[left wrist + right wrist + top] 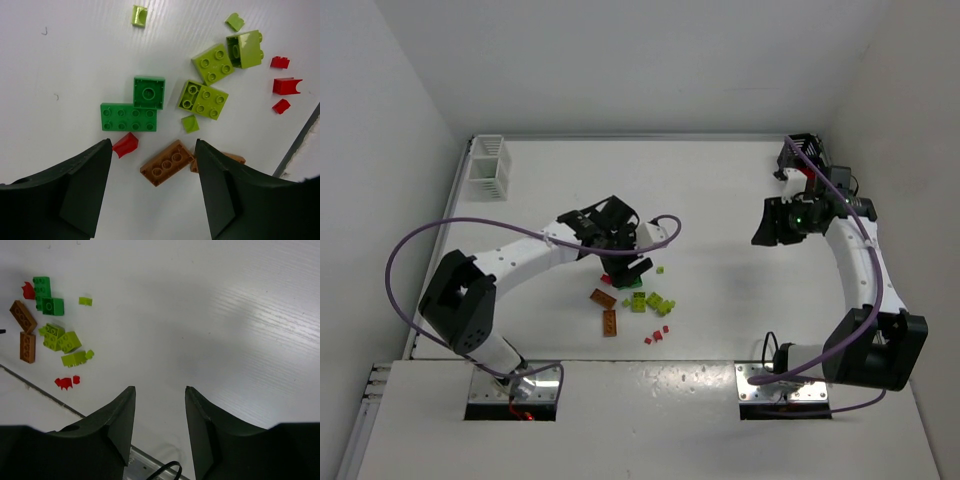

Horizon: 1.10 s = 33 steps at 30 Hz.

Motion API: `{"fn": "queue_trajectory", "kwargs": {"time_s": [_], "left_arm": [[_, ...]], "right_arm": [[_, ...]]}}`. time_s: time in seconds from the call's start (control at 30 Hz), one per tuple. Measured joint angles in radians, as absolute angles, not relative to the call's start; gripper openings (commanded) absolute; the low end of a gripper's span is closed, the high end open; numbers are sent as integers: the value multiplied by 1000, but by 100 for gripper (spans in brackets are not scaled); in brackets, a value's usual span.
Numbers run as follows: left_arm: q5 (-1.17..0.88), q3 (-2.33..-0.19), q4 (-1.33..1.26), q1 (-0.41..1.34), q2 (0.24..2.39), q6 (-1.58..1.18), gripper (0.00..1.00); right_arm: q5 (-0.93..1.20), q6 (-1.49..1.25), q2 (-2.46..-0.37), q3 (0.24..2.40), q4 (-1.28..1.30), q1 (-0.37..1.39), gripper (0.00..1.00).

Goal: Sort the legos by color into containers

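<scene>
Black fingers [85,190] of the left gripper [153,150] fill the bottom of the left wrist view. They are spread wide with nothing between them and hang over the brick pile. The right gripper [160,392] stands partly open and empty above the bare white table [240,315], well apart from the pile.

In the top view the white slatted plastic bin [488,168] sits in the far left corner, well apart from both arms. The black slatted bin [803,150] in the far right corner is partly covered by the right arm and hard to make out. Walls close the table on three sides, and a dark seam [300,145] runs near the pile on its near side.

Among the legos, a long dark green plate [128,117] touches a square dark green brick [149,92], and lime yellow-green bricks [202,100] cluster to their right. One orange-brown brick [166,162] lies between the fingertips. A second orange-brown brick [232,158] is mostly hidden behind the finger on the right of that view. A red piece [126,145] lies by the other fingertip, and three more red bits [286,86] lie near the seam. Small lime chips [139,15] are scattered farther out.
</scene>
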<state>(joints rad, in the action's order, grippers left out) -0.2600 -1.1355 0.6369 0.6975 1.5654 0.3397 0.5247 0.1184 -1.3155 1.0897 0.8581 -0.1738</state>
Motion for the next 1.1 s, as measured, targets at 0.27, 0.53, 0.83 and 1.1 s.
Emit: {"fn": "queue_trajectory", "kwargs": {"time_s": [0.27,0.53,0.83,1.1], "left_arm": [[-255,-1135,611,790,1581,345,73],[-254,-1134,610,808,1583,363,73],[-241,-1134,593,793,1570,404,72],[-207,-1135,543,718,1583,382,74]], "right_arm": [[545,105,-1316,1084,837,-174,45],[562,100,-1316,1073,827,-174,45],[562,92,-1316,1054,810,-174,45],[562,74,-1316,1053,793,-174,45]]}}
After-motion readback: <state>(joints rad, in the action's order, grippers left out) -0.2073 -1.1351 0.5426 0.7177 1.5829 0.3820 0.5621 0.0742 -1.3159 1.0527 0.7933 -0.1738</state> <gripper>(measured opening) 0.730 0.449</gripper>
